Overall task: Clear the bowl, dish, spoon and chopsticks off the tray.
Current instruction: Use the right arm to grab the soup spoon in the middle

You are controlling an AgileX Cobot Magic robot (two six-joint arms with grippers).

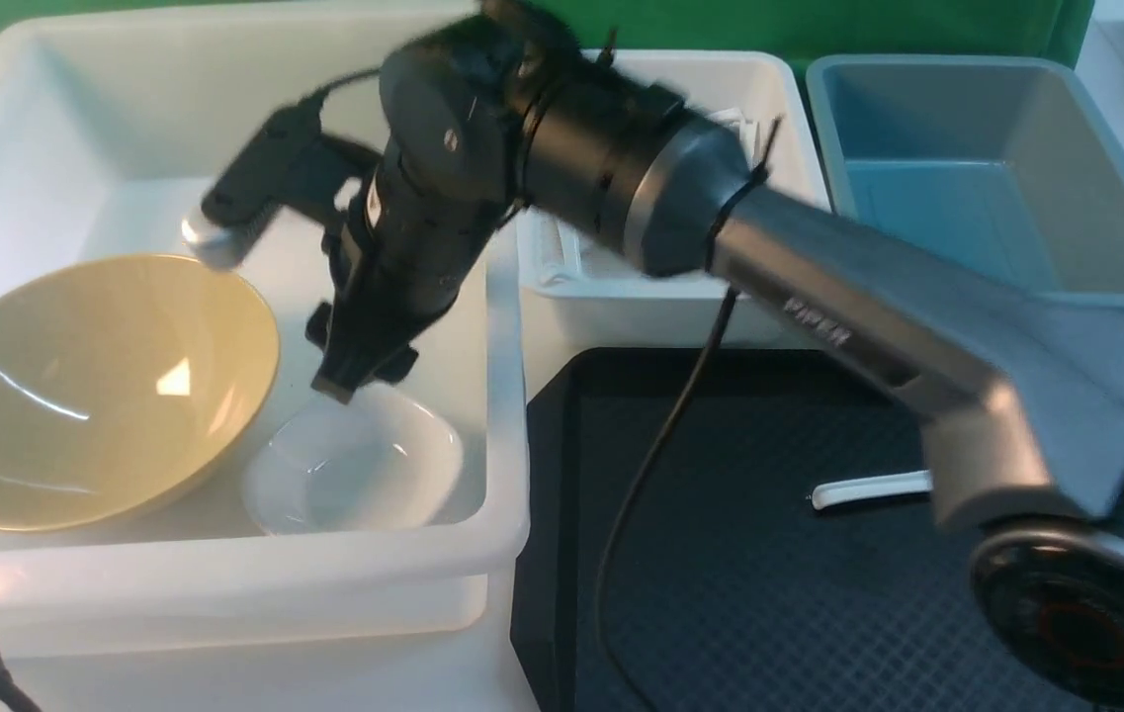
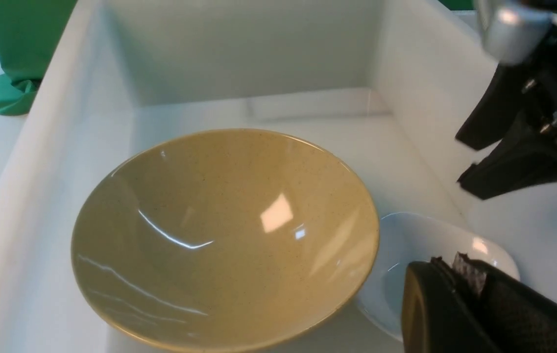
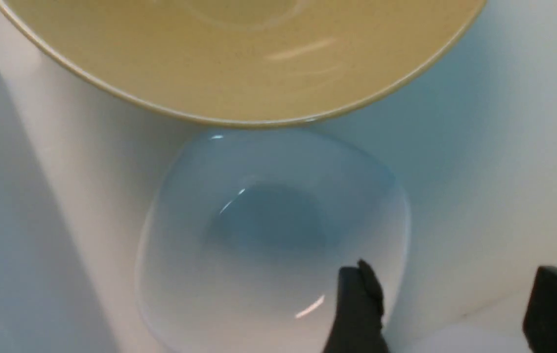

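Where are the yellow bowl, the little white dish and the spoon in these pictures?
yellow bowl (image 1: 97, 386), front view, its inner wall.
white dish (image 1: 354, 470), front view, the middle of its hollow.
spoon (image 1: 868, 489), front view, its white handle.

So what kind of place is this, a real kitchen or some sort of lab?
Most likely a robot test bench staged for dish clearing, not a kitchen: green backdrop cloth behind, a black tray in front, and a yellow bowl and white dish in a large white plastic tub.
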